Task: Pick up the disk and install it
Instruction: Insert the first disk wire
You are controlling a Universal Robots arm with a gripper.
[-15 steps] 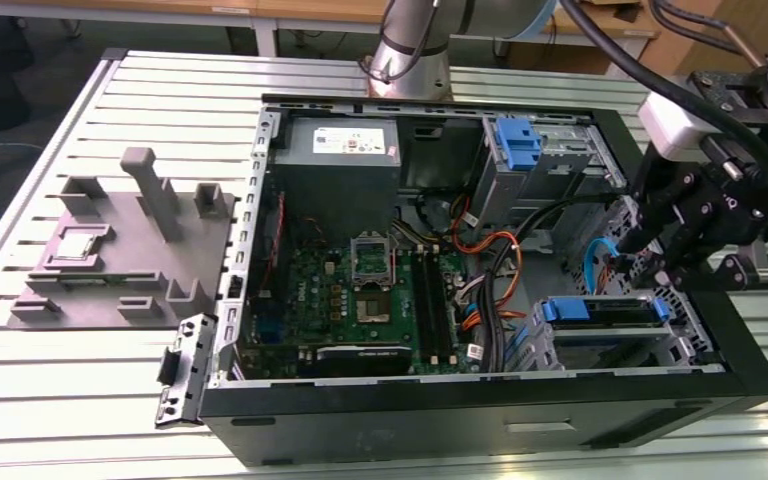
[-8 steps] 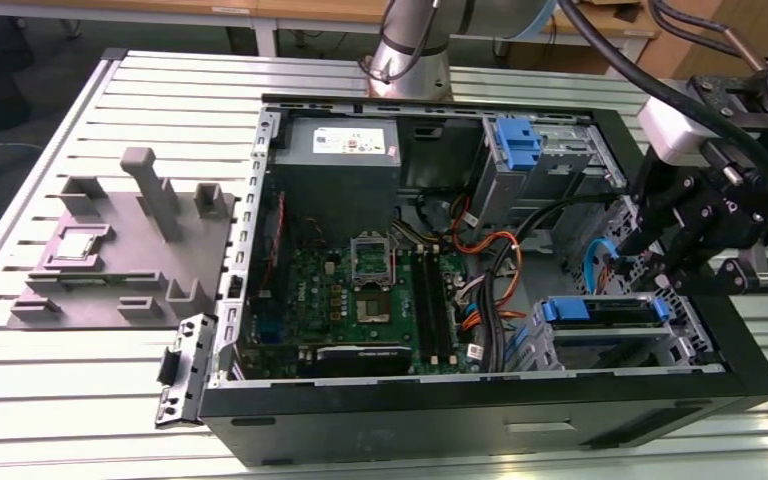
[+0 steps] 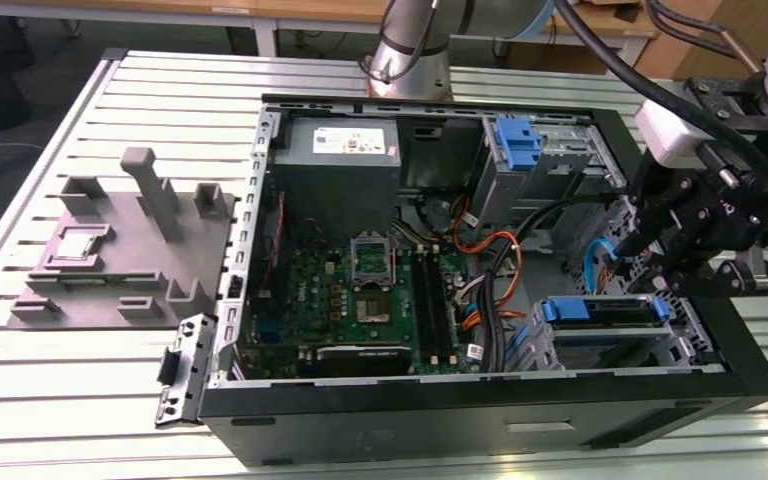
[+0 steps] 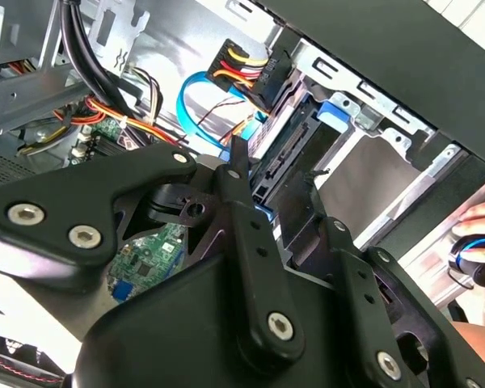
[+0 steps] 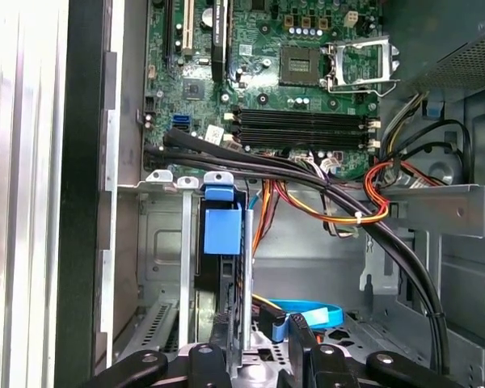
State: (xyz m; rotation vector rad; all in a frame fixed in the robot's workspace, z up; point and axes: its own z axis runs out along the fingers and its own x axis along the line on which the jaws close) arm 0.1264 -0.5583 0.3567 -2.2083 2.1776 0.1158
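The disk (image 3: 604, 311) sits in the drive bay at the open computer case's corner, on the exterior view's right. Its blue carrier tab (image 5: 222, 229) faces the motherboard, and its dark edge runs back between the bay's metal rails. In the second wrist view the disk (image 4: 289, 158) lies under an orange-and-black cable plug. My black gripper (image 3: 671, 275) hangs just above the bay's far end, by the case wall. Its fingers stand apart on either side of the disk's end in both wrist views, so the gripper (image 5: 255, 349) (image 4: 284, 198) is open and does not clamp the disk.
Black, orange and blue cables (image 5: 339, 202) cross the case next to the bay. A grey power-supply box (image 3: 337, 146) and a bare blue bracket (image 3: 518, 142) sit at the case's far side. A grey fixture (image 3: 124, 245) stands on the slatted table. A person's hand (image 4: 481, 217) rests outside the case.
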